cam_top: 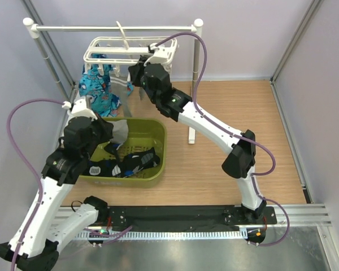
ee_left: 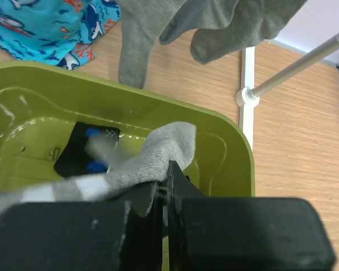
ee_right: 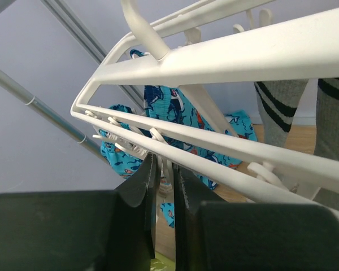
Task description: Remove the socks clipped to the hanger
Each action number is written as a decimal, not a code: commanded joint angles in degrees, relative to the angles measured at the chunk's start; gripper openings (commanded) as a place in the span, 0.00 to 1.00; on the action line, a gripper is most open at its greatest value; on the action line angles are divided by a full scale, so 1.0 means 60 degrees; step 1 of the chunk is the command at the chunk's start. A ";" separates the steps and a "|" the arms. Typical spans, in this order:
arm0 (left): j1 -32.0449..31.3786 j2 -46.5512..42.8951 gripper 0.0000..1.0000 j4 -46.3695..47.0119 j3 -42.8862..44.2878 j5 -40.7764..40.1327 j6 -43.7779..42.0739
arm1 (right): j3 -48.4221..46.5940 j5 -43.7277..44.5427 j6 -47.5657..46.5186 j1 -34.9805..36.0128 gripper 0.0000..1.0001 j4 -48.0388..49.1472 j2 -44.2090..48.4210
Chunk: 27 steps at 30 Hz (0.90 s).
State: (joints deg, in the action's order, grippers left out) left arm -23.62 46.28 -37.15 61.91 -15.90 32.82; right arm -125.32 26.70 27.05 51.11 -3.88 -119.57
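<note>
The white grid hanger (cam_top: 110, 55) hangs from the rail at the back, seen from below as the hanger (ee_right: 214, 62) in the right wrist view. Grey socks (ee_right: 279, 104) with black-striped cuffs stay clipped on its right side, and show as hanging grey socks (ee_left: 214, 22) in the left wrist view. My right gripper (ee_right: 165, 164) is just under a hanger bar, its jaws shut on a small white clip (ee_right: 168, 169). My left gripper (ee_left: 165, 175) is shut on a grey sock (ee_left: 158, 147) with a white band, above the green basket (ee_left: 220, 127). A black sock (ee_left: 79, 149) lies inside.
Blue shark-print fabric (cam_top: 99, 90) also hangs from the hanger's left side. The white pole rail stand (cam_top: 113, 26) spans the back, with its right post (cam_top: 193, 84) and foot on the wooden floor. The green basket (cam_top: 161, 152) holds several dark socks (cam_top: 137, 161).
</note>
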 commanded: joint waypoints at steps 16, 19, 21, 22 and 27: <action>0.0010 0.0928 0.74 0.0871 -0.0036 0.0630 -0.0107 | 0.1403 -0.1797 0.0369 -0.0447 0.01 0.0075 0.1675; -0.0004 0.1309 0.74 0.2871 -0.0151 0.0132 -0.0487 | 0.1842 -0.2163 0.0765 -0.0447 0.01 0.0411 0.1982; 0.0010 0.1615 0.74 0.3784 -0.0532 -0.0305 -0.0577 | 0.1975 -0.2340 0.0882 -0.0447 0.01 0.0456 0.2071; -0.0004 0.1748 0.73 0.4151 -0.0606 -0.0439 -0.0679 | 0.1960 -0.2340 0.0868 -0.0447 0.01 0.0456 0.2130; -0.0004 0.2744 0.73 0.6160 -0.0753 -0.1231 -0.1177 | 0.2034 -0.2428 0.0882 -0.0462 0.01 0.0485 0.2350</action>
State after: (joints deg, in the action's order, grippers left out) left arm -23.62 60.75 -12.27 57.87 -18.68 29.04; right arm -113.40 14.15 30.74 48.18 -2.17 -109.01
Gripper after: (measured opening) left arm 0.735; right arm 0.156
